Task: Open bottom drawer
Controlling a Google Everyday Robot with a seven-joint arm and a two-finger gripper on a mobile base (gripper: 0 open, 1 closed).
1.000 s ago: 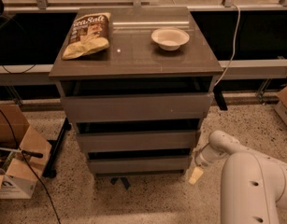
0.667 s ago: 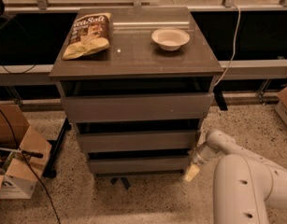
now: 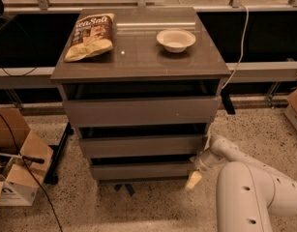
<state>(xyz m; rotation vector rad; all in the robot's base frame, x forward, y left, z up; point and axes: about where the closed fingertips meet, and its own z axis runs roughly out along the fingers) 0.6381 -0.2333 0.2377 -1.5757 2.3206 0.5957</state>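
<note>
The bottom drawer [image 3: 141, 170] is the lowest and narrowest of three grey-brown handleless fronts of the cabinet [image 3: 138, 57]. Its front sits about flush under the middle drawer [image 3: 141, 145], with a dark gap above it. The top drawer [image 3: 141, 111] is the widest. My gripper [image 3: 193, 177] is at the right end of the bottom drawer, low near the floor, with a cream fingertip [image 3: 192, 180] pointing down beside the drawer's right corner. My white arm [image 3: 249, 192] reaches in from the lower right.
A chip bag [image 3: 91, 35] and a white bowl [image 3: 175, 39] lie on the cabinet top. Cardboard boxes [image 3: 17, 170] stand on the floor at left, beside a black stand leg [image 3: 58, 153]. A white cable [image 3: 240, 42] hangs at the right. Another box edge [image 3: 295, 110] is at far right.
My arm and gripper have shifted slightly left, closer to the bottom drawer's right end. The drawers have not visibly moved.
</note>
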